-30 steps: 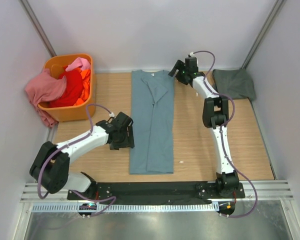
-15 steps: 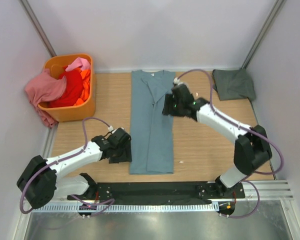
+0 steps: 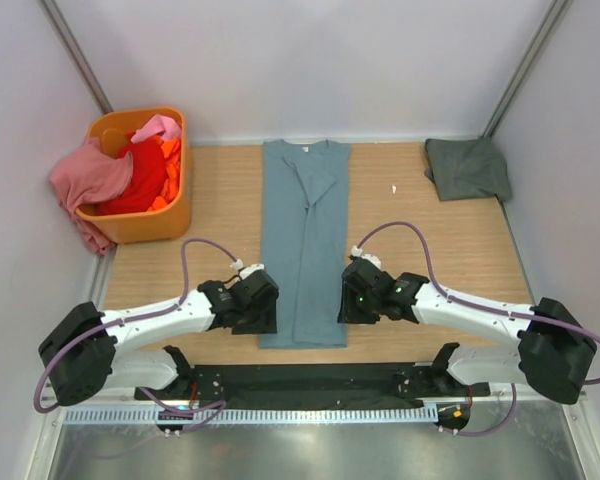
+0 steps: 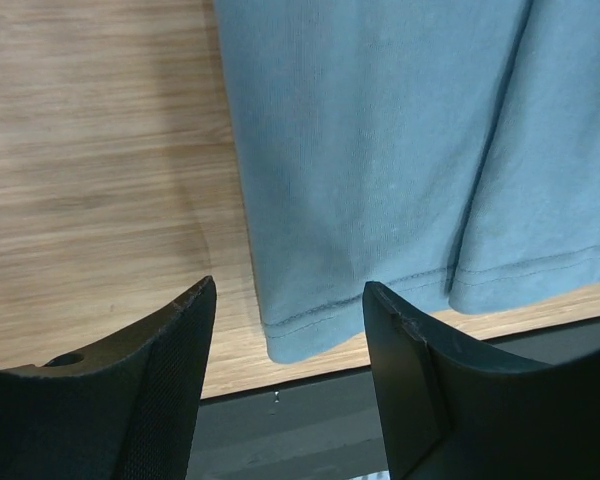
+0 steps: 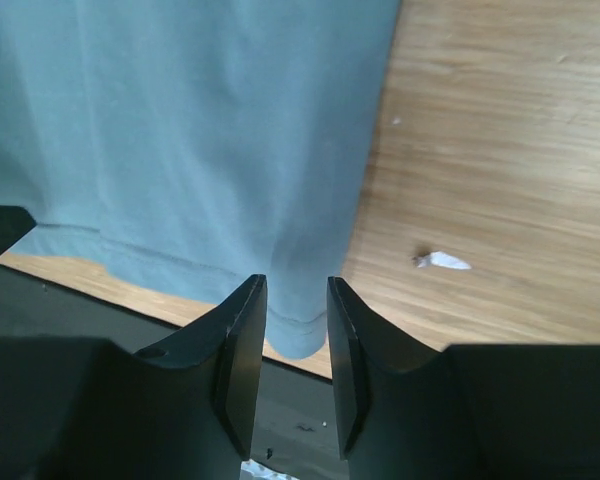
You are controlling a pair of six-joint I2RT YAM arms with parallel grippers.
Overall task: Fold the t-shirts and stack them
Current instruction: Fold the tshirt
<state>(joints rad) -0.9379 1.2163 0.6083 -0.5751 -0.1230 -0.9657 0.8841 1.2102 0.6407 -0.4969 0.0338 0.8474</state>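
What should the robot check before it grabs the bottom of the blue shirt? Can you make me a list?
1. Long dusty blue-teal cloth t-shirt lies flat in a narrow strip on the wooden table: ok.
2. Left jaws stand wide apart over its near left hem corner: ok.
3. Right jaws, narrowly apart, line up with the near right hem corner: ok.
4. Right jaws pinching cloth: cannot tell.
5. Small white scrap lies on the wood, off the shirt: ok.
6. Folded dark grey-green cloth shirt sits in the far right corner, out of the way: ok.
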